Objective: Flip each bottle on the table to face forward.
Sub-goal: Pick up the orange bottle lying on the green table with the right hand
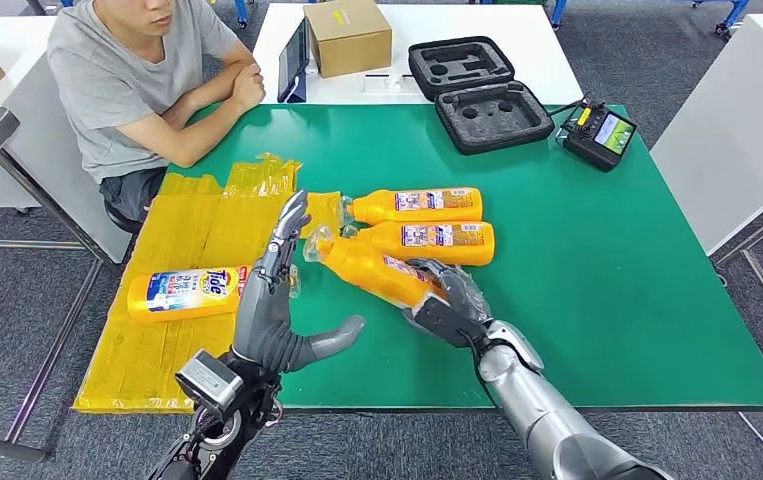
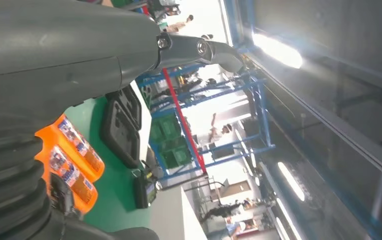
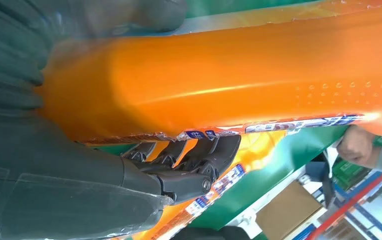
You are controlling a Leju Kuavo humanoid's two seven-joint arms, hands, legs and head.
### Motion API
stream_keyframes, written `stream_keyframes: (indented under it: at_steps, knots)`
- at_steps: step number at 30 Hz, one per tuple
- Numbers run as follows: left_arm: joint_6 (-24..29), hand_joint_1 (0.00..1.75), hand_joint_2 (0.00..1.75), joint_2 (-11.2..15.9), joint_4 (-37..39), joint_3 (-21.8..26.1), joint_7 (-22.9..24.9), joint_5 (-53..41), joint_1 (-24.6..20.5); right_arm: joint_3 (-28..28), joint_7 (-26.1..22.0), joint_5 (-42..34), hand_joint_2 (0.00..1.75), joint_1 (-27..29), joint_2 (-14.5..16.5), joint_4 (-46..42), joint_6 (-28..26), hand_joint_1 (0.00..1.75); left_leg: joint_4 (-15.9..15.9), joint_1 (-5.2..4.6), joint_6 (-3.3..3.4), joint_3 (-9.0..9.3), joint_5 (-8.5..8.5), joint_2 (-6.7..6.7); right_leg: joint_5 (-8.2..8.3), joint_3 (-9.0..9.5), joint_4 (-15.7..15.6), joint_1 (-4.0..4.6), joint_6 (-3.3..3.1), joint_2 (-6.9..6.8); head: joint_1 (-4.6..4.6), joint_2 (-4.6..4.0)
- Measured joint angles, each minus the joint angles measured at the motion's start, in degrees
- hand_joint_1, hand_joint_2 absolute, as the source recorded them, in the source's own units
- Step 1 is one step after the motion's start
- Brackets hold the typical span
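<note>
Of four orange detergent bottles, three lie on the green table (image 1: 597,290) and one is held above it. My right hand (image 1: 447,300) grips the lower end of the nearest bottle (image 1: 372,268), which is tilted with its cap toward my left hand; in the right wrist view my fingers (image 3: 188,155) wrap under that bottle (image 3: 219,75). Two more bottles (image 1: 417,205) (image 1: 437,242) lie side by side behind it, back labels up. A fourth bottle (image 1: 187,292) lies on the yellow mat (image 1: 187,230) with its front label up. My left hand (image 1: 272,300) is raised, fingers spread, holding nothing, between that bottle and the held one.
A person (image 1: 137,80) sits at the table's far left corner, arms folded on its edge. An open black foam case (image 1: 477,90), a remote controller (image 1: 599,133) and a cardboard box (image 1: 347,35) stand at the back. The table's right half is bare green.
</note>
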Motion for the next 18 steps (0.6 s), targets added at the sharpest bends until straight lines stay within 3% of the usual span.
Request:
stream_keyframes:
  at_steps: [8,18]
  knots:
    - [4.9,0.0,1.75,-0.5,-0.8,0.9,0.0,2.1,1.7,3.9,0.0,-10.6,1.75,2.6,-1.0,-4.4,-3.5,1.75,0.0,-0.02,0.0,-0.09,0.0,-0.01,0.0,-0.1,0.0,-0.02,0.0,-0.01,0.0,0.0]
    - [6.6,0.0,1.75,-2.1,6.1,2.2,0.0,7.7,1.2,5.0,0.0,-12.7,1.75,6.5,-1.8,-12.8,-4.9,1.75,0.0,-0.01,0.0,-0.16,0.0,-0.01,0.0,-0.18,0.0,-0.01,0.0,-0.01,0.0,0.0]
